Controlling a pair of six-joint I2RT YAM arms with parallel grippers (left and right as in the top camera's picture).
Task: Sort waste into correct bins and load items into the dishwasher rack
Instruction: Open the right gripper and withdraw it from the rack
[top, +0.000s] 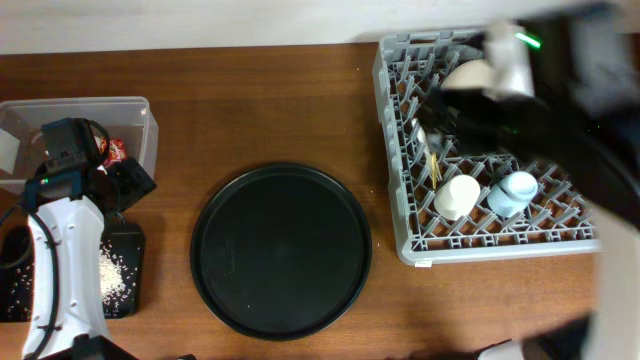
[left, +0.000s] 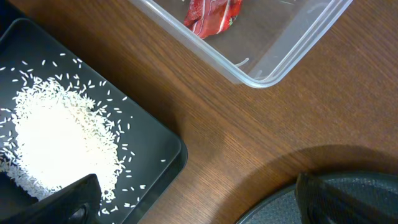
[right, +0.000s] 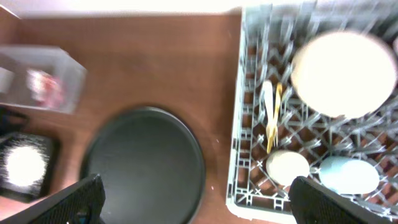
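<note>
The grey dishwasher rack (top: 405, 215) at the right holds the cream plate (right: 342, 74), white cup (top: 457, 196), light blue cup (top: 512, 192) and yellow fork and spoon (top: 433, 165). The red wrapper (left: 211, 15) lies in the clear box (top: 135, 110). The rice (left: 56, 143) is heaped in the shallow black tray (left: 155, 140). My left gripper (left: 199, 205) is open and empty, above the table between this tray and the box. My right gripper (right: 211, 205) is open and empty, high above the rack; its arm (top: 500, 100) is blurred. I cannot make out the pink bowl or the tissue.
The large round black tray (top: 280, 250) lies on the wooden table between the bins and the rack. My left arm (top: 65, 270) covers part of the rice tray. The table's far edge runs along the top.
</note>
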